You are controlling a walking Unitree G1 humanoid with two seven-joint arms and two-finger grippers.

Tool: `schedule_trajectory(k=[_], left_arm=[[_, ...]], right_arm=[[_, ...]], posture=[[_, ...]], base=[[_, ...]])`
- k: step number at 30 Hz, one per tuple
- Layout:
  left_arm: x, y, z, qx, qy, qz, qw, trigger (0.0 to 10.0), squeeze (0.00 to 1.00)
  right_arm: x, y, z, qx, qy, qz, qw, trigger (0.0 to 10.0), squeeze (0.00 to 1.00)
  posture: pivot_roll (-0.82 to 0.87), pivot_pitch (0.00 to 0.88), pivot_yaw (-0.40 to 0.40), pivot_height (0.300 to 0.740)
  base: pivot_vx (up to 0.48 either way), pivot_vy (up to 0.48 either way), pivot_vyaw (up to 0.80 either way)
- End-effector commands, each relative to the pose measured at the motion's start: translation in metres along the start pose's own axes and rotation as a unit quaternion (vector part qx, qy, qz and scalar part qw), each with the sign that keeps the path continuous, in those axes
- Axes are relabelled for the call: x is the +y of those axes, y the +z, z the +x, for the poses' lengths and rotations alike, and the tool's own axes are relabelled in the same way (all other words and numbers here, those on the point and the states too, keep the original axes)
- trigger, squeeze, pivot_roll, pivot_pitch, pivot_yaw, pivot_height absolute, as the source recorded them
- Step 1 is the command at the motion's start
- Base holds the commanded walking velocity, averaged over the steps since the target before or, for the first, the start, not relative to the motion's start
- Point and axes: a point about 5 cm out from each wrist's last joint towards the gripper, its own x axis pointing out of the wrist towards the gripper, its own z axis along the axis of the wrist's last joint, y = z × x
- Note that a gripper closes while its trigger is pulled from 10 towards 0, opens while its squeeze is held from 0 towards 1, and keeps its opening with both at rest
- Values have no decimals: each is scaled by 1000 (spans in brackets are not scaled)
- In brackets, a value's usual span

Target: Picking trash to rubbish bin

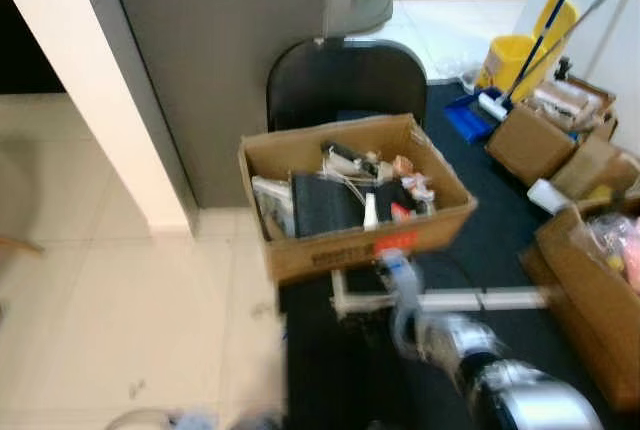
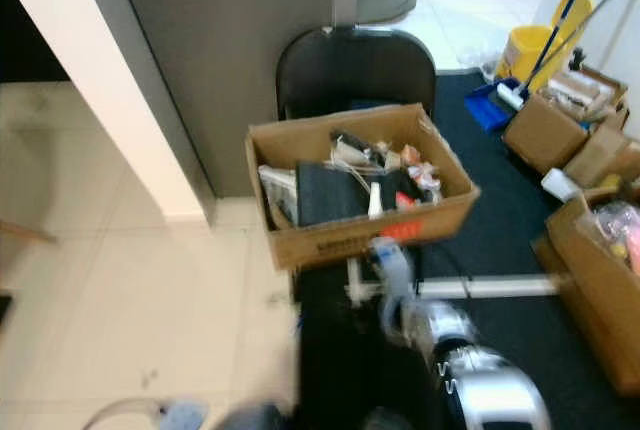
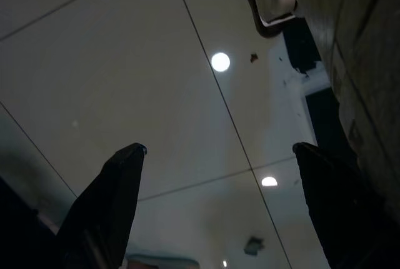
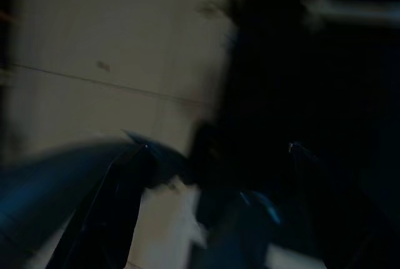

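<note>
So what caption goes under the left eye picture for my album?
Robot's right arm reaches toward an open cardboard box of clutter.

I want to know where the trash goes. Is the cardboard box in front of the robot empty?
No, the cardboard box in front of the black chair is full of mixed things, including a black item and small packets.
</note>
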Motion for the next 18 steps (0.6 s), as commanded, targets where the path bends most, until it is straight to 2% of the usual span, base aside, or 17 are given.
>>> schedule_trajectory(k=[1,2,5,6,8,12,14,18], left_arm=[[-12,30,2,-56,-3,-7,998,10000,0],[-12,30,2,-56,-3,-7,998,10000,0],[-17,30,3,-56,-3,-7,998,10000,0],[-20,29,3,-55,-3,-8,998,10000,0],[-22,27,3,-53,-3,-8,999,10000,0],[-24,22,3,-45,-6,-7,999,10000,0],[-24,21,3,-42,-6,-6,999,10000,0],[-20,16,3,-33,-5,-14,999,10000,0]], right_arm=[[0,-9,1,14,-22,-9,1000,10000,0],[0,-9,1,14,-22,-9,1000,10000,0],[-5,-19,-1,36,-48,-26,998,10000,0],[-9,-29,-3,50,-78,-25,995,10000,0],[-14,-33,-5,48,-110,-21,993,10000,0],[-23,-42,-10,56,-157,-2,986,10000,0],[-22,-43,-10,57,-155,-1,986,10000,0],[-21,-49,-10,63,-151,5,986,10000,0]], posture=[[51,27,-20,740],[51,27,-20,740],[50,32,-19,740],[47,35,-17,740],[47,35,-17,740],[44,38,-12,740],[42,39,-11,740],[42,39,-9,740]], base=[[0,0,0],[0,0,0],[0,0,794],[0,0,788],[0,0,753],[0,0,0],[0,0,0],[0,-463,0]])
